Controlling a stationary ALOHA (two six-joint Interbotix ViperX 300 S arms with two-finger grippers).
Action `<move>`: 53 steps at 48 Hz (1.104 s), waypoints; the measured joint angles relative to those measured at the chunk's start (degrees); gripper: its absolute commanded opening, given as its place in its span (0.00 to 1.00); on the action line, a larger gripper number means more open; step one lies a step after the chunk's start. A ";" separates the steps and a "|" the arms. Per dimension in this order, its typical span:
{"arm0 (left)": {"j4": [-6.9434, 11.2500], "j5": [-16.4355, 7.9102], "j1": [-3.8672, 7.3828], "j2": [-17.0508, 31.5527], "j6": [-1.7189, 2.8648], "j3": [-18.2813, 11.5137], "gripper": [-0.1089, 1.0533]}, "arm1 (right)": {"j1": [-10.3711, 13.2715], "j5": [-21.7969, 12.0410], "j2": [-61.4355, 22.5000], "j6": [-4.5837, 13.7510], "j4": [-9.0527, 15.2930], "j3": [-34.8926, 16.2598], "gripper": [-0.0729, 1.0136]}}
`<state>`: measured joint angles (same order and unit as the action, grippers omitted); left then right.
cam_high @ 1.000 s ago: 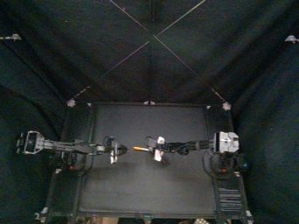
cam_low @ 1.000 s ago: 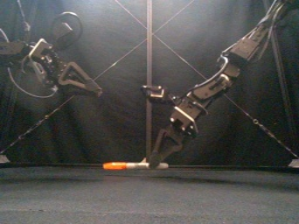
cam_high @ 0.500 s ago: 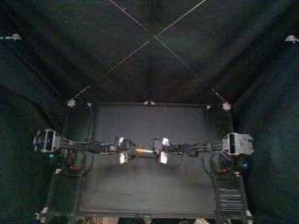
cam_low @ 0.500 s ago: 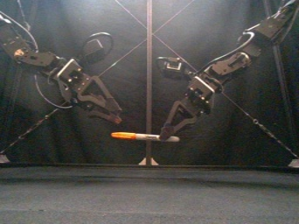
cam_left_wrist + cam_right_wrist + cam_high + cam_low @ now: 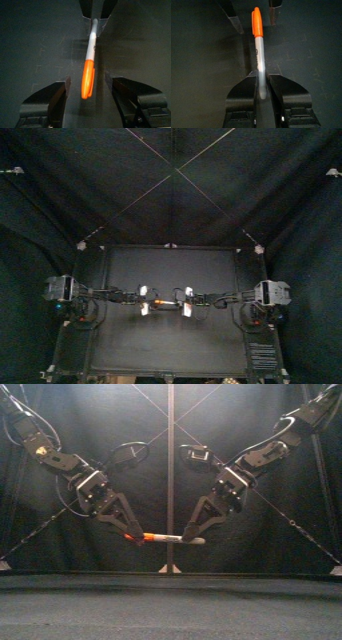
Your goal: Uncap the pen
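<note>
My right end effector is clamped on the pale barrel of the marker pen, holding it level in the air above the bench. My left end effector has swung in. Its jaws now stand apart on either side of the orange cap, not gripping it. I judge the next step is to close on the cap and pull.

Small black table, its plain matte top was nearly square, faint pale scuffs on the surface, far edge met the black back curtain, near edge faced the open front
</note>
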<state>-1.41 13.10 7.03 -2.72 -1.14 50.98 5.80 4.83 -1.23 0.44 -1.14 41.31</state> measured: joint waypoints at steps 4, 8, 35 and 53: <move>-0.26 0.00 0.00 0.09 0.00 0.00 0.71 | 0.00 0.09 0.00 0.00 0.00 -0.09 0.54; -0.88 -0.09 0.00 0.09 0.00 0.00 0.62 | 0.00 0.26 0.00 0.00 0.00 0.00 0.54; -2.72 0.35 0.88 -2.46 0.00 1.76 0.52 | -0.18 4.57 3.43 0.09 -0.35 4.31 0.54; -3.08 -0.09 2.02 -8.09 -0.09 6.86 0.52 | 0.09 11.51 9.76 0.26 -2.29 15.56 0.54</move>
<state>-4.48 13.01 9.05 -10.81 -1.23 57.83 5.89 16.35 8.53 0.70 -3.43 56.87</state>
